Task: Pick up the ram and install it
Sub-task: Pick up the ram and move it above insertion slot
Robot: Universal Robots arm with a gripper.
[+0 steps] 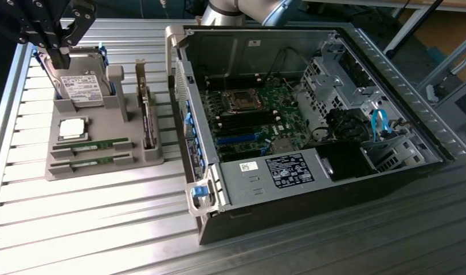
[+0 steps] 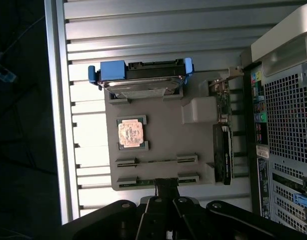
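Two ram sticks, thin and green, lie side by side in slots of the grey holder tray [image 1: 95, 172]: one ram stick [image 1: 91, 146] [image 2: 156, 161] beside the silver processor chip [image 1: 72, 128], the other ram stick [image 1: 86, 164] [image 2: 143, 181] at the tray's edge. My gripper [image 1: 61, 57] [image 2: 166, 188] hangs high above the tray, over the hard drive's end in the exterior view. Its fingertips look pressed together and hold nothing. The open computer case [image 1: 309, 172] shows the motherboard's dark memory slots [image 1: 231, 121].
A hard drive [image 1: 83, 86] in blue rails stands at the tray's far end. A larger card with a metal bracket [image 1: 147, 114] stands on edge in the tray, at the side nearest the case. The ribbed metal table [image 1: 79, 229] stretches around them.
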